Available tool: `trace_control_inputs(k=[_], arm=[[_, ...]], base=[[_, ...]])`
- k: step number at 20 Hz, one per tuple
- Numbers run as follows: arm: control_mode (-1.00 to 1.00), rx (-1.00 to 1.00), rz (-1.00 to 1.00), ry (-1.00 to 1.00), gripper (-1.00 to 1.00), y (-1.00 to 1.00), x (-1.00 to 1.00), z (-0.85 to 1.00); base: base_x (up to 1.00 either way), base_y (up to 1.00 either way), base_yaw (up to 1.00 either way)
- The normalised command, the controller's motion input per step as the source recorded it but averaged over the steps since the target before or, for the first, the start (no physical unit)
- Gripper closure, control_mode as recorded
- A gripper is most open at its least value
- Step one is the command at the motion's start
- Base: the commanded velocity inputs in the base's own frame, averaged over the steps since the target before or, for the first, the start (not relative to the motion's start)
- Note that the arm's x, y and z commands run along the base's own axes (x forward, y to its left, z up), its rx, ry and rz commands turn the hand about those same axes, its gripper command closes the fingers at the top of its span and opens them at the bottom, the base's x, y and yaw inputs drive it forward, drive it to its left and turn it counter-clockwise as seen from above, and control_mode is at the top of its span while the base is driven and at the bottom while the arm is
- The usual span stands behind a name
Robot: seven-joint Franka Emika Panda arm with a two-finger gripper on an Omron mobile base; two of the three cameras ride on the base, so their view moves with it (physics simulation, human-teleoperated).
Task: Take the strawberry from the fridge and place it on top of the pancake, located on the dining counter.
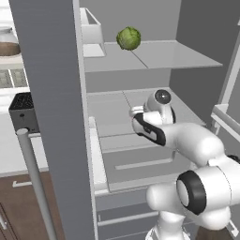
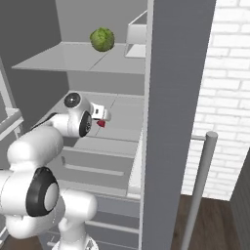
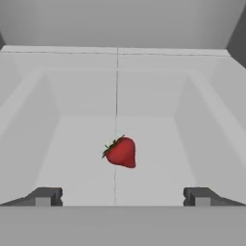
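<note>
The fridge stands open with my arm reaching in over its middle shelf. A small red strawberry lies on that pale shelf, a little ahead of my gripper and centred between its two dark fingertips, which stand wide apart. The gripper is open and touches nothing. In the right base view the strawberry shows just below the gripper. The pancake and the dining counter are out of view.
A green cabbage sits on the upper shelf above my arm. The open grey door with its bar handle stands at the left; the other door stands at the right before a brick wall.
</note>
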Motion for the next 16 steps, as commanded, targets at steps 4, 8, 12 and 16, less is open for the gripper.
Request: trace_control_inputs(k=[4, 8, 12, 16], arm=[[-1.00, 0.00, 0.00, 0.04, -1.00, 0.00, 0.46, -0.08], [-1.00, 0.00, 0.00, 0.06, -1.00, 0.00, 0.28, -0.09], [-1.00, 0.00, 0.00, 0.04, -1.00, 0.00, 0.22, -0.16], [-1.00, 0.00, 0.00, 0.04, -1.00, 0.00, 0.01, -0.16]], base=[[0.00, 0.00, 0.00], [0.00, 0.00, 0.00], [0.00, 0.00, 0.00], [0.00, 0.00, 0.00]])
